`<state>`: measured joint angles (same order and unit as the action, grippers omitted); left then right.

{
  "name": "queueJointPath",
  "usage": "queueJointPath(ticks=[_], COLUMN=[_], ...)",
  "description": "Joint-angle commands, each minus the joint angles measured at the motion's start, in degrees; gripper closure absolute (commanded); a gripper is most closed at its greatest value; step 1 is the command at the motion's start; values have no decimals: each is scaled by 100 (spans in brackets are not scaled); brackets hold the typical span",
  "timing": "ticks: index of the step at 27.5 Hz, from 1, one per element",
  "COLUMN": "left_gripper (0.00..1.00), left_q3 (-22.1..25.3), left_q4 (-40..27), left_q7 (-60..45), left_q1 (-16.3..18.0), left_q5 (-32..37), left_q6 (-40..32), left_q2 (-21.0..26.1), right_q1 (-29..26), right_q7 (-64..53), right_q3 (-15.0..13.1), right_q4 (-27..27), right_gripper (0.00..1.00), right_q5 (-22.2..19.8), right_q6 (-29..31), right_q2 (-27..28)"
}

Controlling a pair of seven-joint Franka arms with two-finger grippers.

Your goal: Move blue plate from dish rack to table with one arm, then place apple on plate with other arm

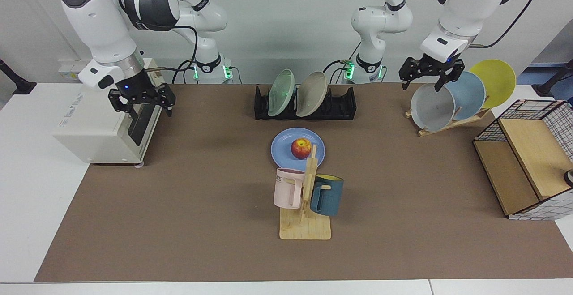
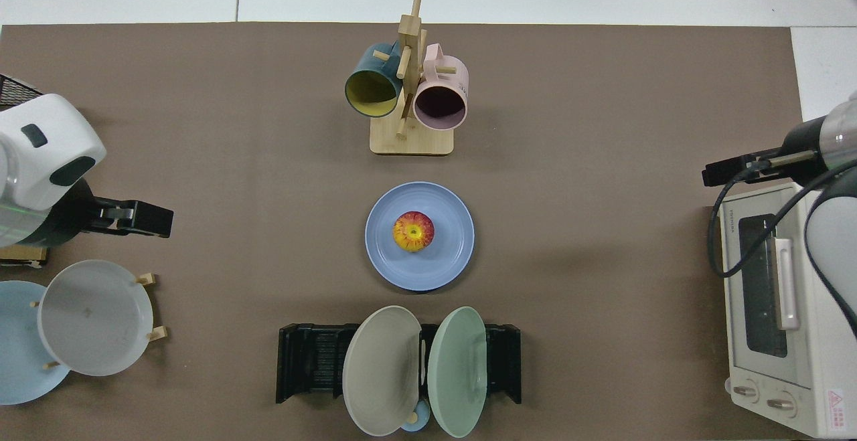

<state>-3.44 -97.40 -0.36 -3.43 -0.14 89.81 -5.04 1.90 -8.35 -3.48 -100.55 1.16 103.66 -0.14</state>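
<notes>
Sitting on the blue plate mid-worktop, the apple looks delivered. Right gripper hangs wide, empty, by the toaster oven; left gripper waits, parted, over a grey plate. Nothing remains, I'd say.

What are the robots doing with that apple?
Nothing right now. The apple sits on the blue plate, which lies flat on the table in front of the dish rack. The right tool hangs open by the toaster oven. The left tool hangs open over the grey plate in the wooden rack. Neither holds anything.
</notes>
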Motion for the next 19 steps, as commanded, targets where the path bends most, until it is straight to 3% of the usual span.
queueJointPath(ticks=[1,10,19], left_gripper=[0,0,0], left_q3=[19,19,10], left_q4=[54,54,54], left_q7=[27,27,27], left_q1=[27,27,27], left_q5=[-74,-74,-74], left_q6=[-122,-122,-122], left_q2=[-23,-23,-23], right_q1=[21,21,3], right_q7=[211,413,879], right_q3=[23,32,93], right_q4=[-642,148,220], right_gripper=[0,0,0], right_q5=[-98,-19,69], right_q6=[419,-3,-82], right_q2=[-417,4,75])
